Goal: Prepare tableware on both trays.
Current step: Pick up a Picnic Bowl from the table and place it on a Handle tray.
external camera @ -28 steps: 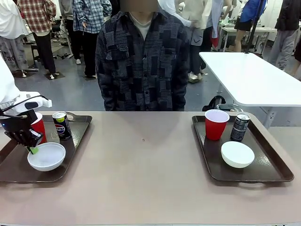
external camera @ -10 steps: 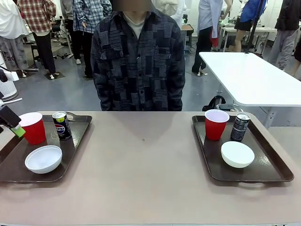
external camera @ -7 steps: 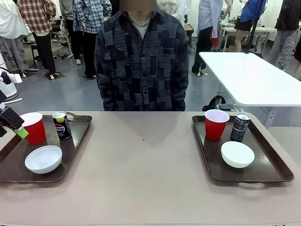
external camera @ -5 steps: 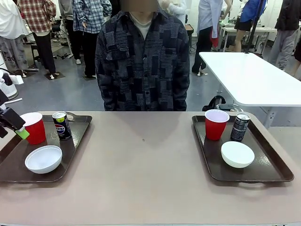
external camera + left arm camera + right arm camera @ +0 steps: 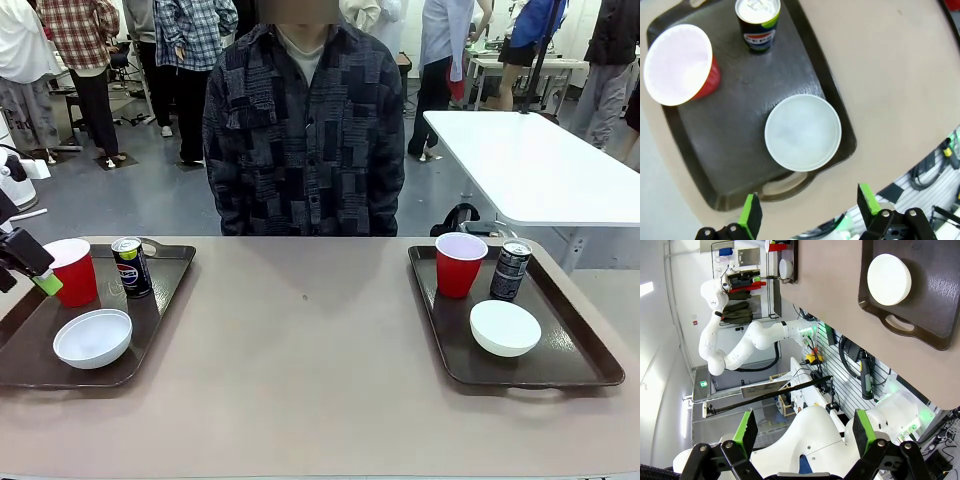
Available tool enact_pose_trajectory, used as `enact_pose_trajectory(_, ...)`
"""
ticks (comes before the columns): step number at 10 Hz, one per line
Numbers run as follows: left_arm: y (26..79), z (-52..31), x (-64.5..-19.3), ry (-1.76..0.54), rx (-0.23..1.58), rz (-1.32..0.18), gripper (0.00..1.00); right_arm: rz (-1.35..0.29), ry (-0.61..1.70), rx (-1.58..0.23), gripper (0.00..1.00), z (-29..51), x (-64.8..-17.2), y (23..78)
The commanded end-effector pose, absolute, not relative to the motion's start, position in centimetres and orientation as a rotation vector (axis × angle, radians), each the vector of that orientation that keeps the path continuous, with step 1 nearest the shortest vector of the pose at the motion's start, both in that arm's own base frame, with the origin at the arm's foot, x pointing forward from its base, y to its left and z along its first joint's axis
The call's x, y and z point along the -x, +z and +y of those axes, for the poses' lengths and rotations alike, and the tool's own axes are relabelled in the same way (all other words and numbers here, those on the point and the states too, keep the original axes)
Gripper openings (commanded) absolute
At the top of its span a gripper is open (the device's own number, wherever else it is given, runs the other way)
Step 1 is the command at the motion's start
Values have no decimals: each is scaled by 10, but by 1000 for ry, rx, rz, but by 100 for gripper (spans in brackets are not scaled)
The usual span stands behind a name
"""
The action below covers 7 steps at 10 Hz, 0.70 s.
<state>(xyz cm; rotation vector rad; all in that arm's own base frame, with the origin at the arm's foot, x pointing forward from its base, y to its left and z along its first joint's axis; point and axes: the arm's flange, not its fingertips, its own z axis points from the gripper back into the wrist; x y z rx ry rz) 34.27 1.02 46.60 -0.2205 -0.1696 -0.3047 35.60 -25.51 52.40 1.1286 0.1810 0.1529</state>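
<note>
Left wrist view: left gripper (image 5: 806, 210) wide open and empty, green pads well apart, hanging above the near rim of the left dark brown rectangular plastic tray (image 5: 737, 117), over its cut-out handle. On that tray: shallow white round bowl (image 5: 802, 132) nearest the gripper, upright, near the handle end; red plastic cup with white inside (image 5: 679, 65) at the far end, upright; dark Pepsi can (image 5: 758, 24) just beside the cup, apart from it, top sealed.

Front view: left gripper (image 5: 28, 262) at the picture's left edge, raised beside the cup, touching nothing.

Right wrist view: right gripper (image 5: 805, 432) also wide open and empty, held well off the table, looking past the table edge at the right dark brown tray (image 5: 930, 295) and its own white bowl (image 5: 889, 279).

Front view again: right tray (image 5: 575, 365) carrying a second red cup (image 5: 459, 264), a black-silver can (image 5: 510, 270) close beside it, and the bowl nearer the robot. Person (image 5: 305, 130) standing at the far side, centre, hands out of view.

Judged state: both trays set alike with cup, can and bowl, so probably little left beyond tidying. Advice for any next move: come straight down over a piece, keep jaws clear of neighbours, take the bowl by its rim, and avoid tipping the light cup
</note>
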Motion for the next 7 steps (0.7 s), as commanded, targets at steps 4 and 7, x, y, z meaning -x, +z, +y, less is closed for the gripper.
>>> enact_pose_trajectory(4, 482, 8, -341, -318, 271, -191, 100, 180, 141, -1132, 100, -255, -355, 526)
enact_pose_trajectory(7, 511, 21, -336, -290, 453, -196, 100, 180, 141, -1132, 100, -255, -355, 526)
